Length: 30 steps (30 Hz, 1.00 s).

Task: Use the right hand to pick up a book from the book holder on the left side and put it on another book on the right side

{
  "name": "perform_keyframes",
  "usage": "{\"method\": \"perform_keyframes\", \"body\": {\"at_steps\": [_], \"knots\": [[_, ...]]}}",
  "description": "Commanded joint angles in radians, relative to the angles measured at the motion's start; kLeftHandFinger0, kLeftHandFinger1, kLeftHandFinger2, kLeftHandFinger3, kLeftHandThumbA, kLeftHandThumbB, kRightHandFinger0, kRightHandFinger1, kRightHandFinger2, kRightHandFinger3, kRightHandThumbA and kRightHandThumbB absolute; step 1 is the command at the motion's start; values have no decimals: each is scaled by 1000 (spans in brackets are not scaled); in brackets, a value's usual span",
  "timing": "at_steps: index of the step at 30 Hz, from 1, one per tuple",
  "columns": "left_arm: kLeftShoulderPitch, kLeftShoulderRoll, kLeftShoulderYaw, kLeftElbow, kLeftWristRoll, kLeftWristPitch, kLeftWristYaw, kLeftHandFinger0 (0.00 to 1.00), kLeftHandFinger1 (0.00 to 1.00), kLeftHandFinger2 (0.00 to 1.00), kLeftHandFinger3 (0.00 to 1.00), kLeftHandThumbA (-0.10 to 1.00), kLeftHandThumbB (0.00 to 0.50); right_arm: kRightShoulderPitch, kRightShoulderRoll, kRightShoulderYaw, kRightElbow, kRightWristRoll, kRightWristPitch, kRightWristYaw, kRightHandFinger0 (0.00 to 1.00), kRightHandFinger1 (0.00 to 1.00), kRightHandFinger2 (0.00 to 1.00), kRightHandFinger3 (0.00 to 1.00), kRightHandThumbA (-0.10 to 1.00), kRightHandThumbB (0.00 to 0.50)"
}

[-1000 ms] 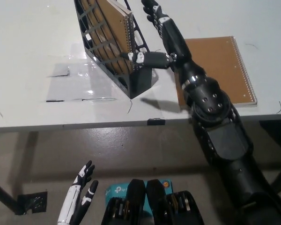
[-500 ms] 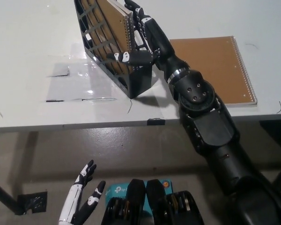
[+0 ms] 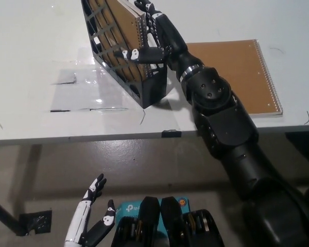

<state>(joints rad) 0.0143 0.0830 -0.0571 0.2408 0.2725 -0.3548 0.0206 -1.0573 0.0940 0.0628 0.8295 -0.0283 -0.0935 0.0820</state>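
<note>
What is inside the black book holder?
The holder contains brown spiral-bound books standing tilted, the right hand reaching around them. Their lower parts are hidden by the holder's walls, so the exact count is unclear.

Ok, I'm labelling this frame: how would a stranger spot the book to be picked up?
On the white table, find the black holder at its middle. The brown spiral book leans inside it, unlike the one lying flat.
</note>
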Motion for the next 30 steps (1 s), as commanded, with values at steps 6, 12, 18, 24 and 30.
{"method": "perform_keyframes", "body": {"at_steps": [6, 12, 18, 24, 30], "knots": [[-19, -2, 8, -25, -5, -9, 26, 1000, 1000, 1000, 1000, 170, 126, -114, 45, -127, 64, 151, 34, 36, 829, 1000, 1000, 1000, 1000, 272], [-20, -3, 10, -21, -11, -18, 27, 1000, 1000, 1000, 1000, 119, 138, -130, 55, -194, 117, 204, 67, 58, 820, 963, 1000, 1000, 1000, 285], [-24, -5, 11, -16, -8, -21, 31, 1000, 1000, 1000, 1000, 113, 140, -144, 55, -227, 168, 233, 73, 72, 803, 925, 997, 1000, 1000, 302], [-24, -6, 12, -14, -3, -23, 34, 1000, 1000, 1000, 1000, 162, 143, -146, 50, -218, 195, 229, 57, 77, 780, 908, 989, 1000, 1000, 324], [-29, -3, 10, -22, 8, -20, 36, 1000, 1000, 1000, 1000, 182, 146, -143, 46, -179, 193, 192, 36, 67, 778, 927, 972, 1000, 1000, 311]]}}
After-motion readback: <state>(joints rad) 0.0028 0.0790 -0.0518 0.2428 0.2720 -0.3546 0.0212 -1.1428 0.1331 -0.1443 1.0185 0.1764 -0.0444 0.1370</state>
